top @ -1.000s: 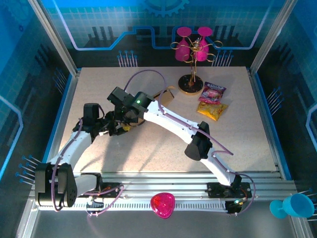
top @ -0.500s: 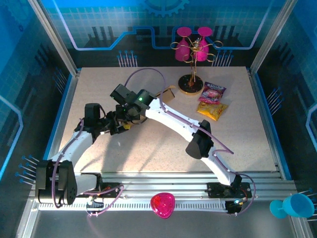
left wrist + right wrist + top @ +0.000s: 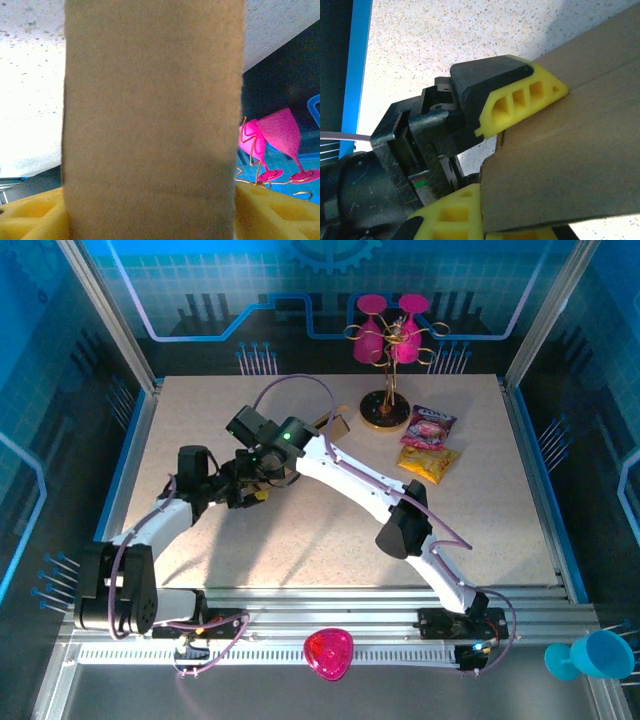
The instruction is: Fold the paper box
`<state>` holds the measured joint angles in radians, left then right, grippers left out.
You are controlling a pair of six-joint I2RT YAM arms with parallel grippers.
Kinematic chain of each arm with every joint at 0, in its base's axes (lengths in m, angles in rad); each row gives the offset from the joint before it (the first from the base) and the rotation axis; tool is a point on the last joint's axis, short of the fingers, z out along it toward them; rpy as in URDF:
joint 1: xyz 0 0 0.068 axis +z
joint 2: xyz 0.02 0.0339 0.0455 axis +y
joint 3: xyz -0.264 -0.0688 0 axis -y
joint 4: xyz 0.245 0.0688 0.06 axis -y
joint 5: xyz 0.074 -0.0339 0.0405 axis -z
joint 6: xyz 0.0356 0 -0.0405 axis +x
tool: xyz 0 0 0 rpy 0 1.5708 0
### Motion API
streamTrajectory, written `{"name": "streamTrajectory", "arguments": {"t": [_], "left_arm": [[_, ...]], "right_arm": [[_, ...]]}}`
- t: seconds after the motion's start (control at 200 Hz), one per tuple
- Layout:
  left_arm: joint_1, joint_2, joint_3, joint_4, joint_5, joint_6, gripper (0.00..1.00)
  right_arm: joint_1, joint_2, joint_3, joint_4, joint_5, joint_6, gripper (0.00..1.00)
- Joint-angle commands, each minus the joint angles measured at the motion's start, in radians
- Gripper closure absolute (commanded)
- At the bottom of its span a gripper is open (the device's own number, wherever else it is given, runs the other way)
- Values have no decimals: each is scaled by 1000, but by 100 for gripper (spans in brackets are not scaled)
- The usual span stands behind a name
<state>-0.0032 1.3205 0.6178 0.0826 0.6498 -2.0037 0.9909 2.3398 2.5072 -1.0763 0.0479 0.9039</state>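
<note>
From above, you see a corner of the paper box [image 3: 342, 426] poking out behind the crossed arms, mid-table [image 3: 480, 520]. Your right wrist view adds the grip: the right gripper clamps the box's panel between its yellow fingers [image 3: 520, 100]. The right gripper [image 3: 258, 472] is pinched closed on the cardboard.

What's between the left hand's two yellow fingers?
The paper box, a brown cardboard panel, stands between the fingers, seen in the left wrist view.
</note>
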Motion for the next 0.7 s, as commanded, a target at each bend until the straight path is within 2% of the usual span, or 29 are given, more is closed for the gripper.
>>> {"name": "streamTrajectory", "arguments": {"t": [0.0, 0.185, 0.36, 0.52, 0.695], "left_arm": [[-14, 35, -8, 59, -19, -127, 33], [-14, 37, -23, 82, -30, -147, 46], [-12, 32, -35, 85, -27, -159, 52], [-11, 34, -37, 82, -29, -159, 57], [-12, 47, -18, 70, -28, -149, 57]], "right_arm": [[9, -19, 22, 41, -74, -16, 100], [0, -29, 10, 41, -69, -31, 100], [-12, -36, 8, 22, -71, -102, 97], [-22, -30, 16, -3, -112, -204, 95], [-21, -26, 24, -56, -77, -297, 93]]}}
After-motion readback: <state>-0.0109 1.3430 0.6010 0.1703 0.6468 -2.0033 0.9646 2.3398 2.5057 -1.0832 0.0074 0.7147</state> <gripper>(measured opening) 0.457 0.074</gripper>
